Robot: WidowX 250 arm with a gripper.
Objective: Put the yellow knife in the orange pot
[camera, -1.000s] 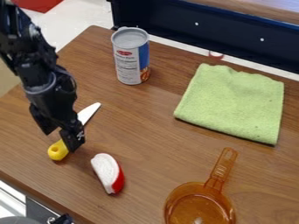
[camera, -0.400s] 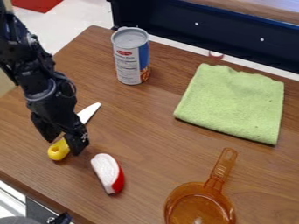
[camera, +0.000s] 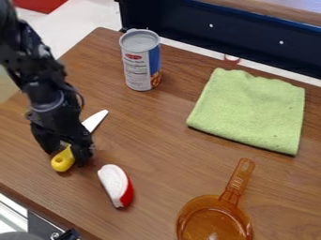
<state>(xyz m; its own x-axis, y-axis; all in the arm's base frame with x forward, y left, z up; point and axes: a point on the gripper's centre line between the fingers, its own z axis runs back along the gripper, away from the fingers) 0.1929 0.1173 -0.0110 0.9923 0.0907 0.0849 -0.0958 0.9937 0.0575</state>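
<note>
Yellow knife (camera: 62,162) lies on the table (camera: 156,140) toward its near-left edge, white blade aimed at the far edge. We see the hand (camera: 65,156) low over it, fingers apart, one to each side of the handle; whether they touch it, we cannot tell. We note a red-and-white wedge (camera: 115,185) just beside, and the orange pot (camera: 186,211) well apart, nearer the near edge.

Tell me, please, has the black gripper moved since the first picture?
Yes, the gripper has lowered slightly, judged against the unmoved yellow-handled, white-bladed knife.
</note>
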